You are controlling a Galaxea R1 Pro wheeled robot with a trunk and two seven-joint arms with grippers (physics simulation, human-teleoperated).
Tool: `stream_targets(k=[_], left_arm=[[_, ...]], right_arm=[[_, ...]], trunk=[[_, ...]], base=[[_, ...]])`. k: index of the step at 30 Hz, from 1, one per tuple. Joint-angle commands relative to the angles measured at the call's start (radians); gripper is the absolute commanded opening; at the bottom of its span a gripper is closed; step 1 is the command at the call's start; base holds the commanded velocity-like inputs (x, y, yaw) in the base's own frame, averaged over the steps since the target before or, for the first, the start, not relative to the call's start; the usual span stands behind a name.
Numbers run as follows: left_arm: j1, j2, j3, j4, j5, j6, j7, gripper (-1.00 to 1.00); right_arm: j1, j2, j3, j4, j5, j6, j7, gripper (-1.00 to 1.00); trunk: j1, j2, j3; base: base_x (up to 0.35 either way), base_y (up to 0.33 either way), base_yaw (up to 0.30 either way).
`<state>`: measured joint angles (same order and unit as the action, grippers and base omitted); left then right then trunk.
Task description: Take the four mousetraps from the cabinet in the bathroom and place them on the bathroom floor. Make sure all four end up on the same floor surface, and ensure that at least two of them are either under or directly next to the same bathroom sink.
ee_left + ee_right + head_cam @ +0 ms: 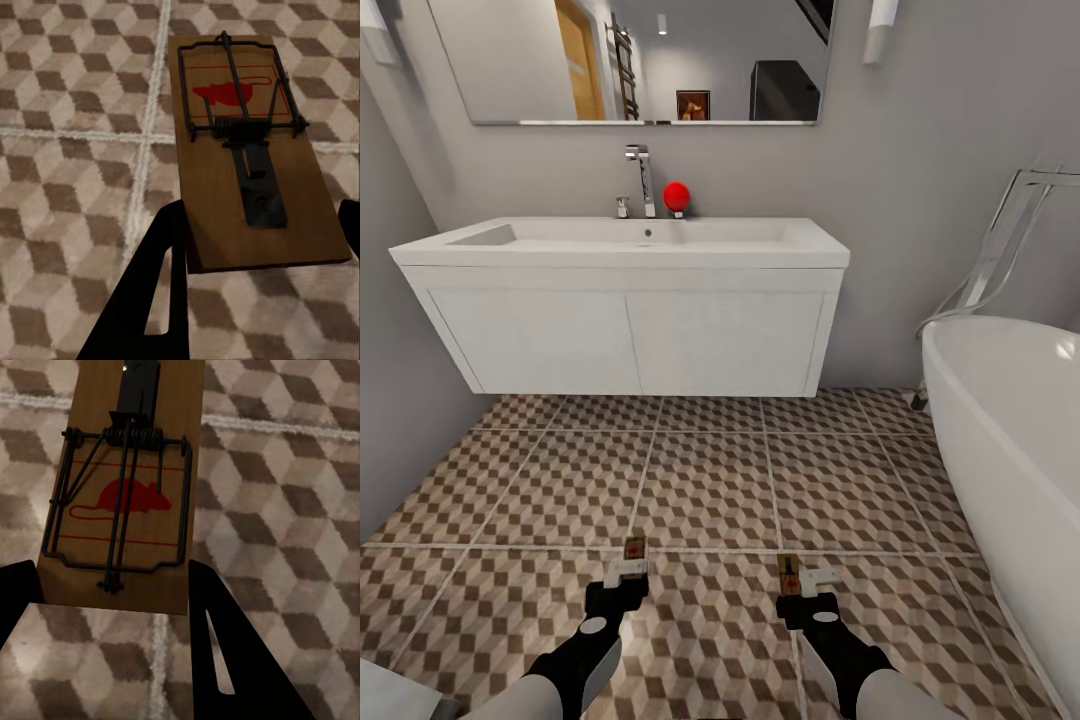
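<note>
Here each gripper (628, 578) (800, 585) clamps a tan, red-printed mousetrap (244, 150) (127, 487)

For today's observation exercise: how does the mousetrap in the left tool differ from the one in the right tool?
In the head view, the left mousetrap sits slightly farther forward than the right mousetrap. The left tool grips its trap at the plain end, red mouse mark away; the right tool grips the marked end. Both are tan boards held above the bathroom floor.
</note>
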<state>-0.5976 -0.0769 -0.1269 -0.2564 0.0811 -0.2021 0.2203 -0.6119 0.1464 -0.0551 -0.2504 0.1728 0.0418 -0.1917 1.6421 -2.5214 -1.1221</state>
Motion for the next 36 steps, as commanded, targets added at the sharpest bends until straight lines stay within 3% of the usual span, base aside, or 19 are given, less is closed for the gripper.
stream_targets(k=[1,9,14,20,36], left_arm=[[-0.001,0.0,-0.009,0.002,0.008,-0.008,0.017,-1.0],[-0.002,0.001,-0.011,0.001,0.0,0.018,0.024,-1.0],[-0.027,0.009,-0.012,0.032,0.0,0.071,-0.043,-1.0],[-0.041,0.045,-0.012,0.052,0.0,0.077,-0.114,-1.0],[-0.044,0.042,-0.017,0.054,-0.006,0.068,-0.192,-1.0]], right_arm=[[0.0,0.001,-0.006,-0.001,0.007,0.003,0.002,-1.0],[0.0,0.001,-0.006,-0.001,0.007,0.003,0.001,-1.0],[0.0,0.001,-0.006,-0.001,0.007,0.004,0.001,-1.0],[0.0,0.002,-0.006,-0.001,0.007,0.004,0.002,-1.0],[0.0,0.003,-0.006,-0.001,0.007,-0.015,0.003,-1.0]], trunk=[[0.0,0.0,-0.001],[0.0,0.0,-0.001],[0.0,0.0,-0.001],[0.0,0.0,-0.001],[0.0,0.0,-0.001]], base=[[0.0,0.0,0.0],[0.0,0.0,0.0],[0.0,0.0,0.0],[0.0,0.0,0.0],[0.0,0.0,0.0]])
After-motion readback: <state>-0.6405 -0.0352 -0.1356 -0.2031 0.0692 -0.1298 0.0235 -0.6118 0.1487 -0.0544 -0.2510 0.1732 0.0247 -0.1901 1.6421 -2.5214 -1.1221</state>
